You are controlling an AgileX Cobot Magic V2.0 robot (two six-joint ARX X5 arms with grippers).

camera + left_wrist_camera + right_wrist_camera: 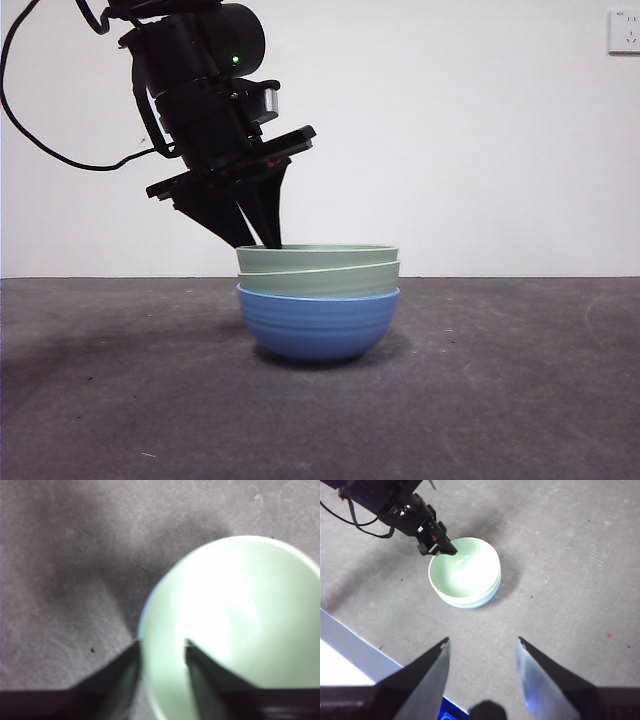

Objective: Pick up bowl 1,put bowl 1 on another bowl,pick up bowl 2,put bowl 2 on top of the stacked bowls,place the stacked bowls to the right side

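The stacked bowls (318, 300) stand mid-table: a blue ribbed bowl (318, 325) with two pale green bowls (318, 258) nested in it. My left gripper (258, 240) reaches down at the stack's left rim. In the left wrist view its open jaws (162, 642) straddle the top green bowl's (235, 615) rim, one outside and one inside. The inner jaw stands apart from the wall. My right gripper (482, 642) hangs open and empty high above the table, looking down on the stack (465, 572) and the left gripper (442, 547).
Dark grey table (520, 400) spreads to both sides of the stack. A pale strip with a blue edge (355, 652) runs near the right arm. A black cable (60, 155) trails from the left arm. A wall socket (623, 30) is at the upper right.
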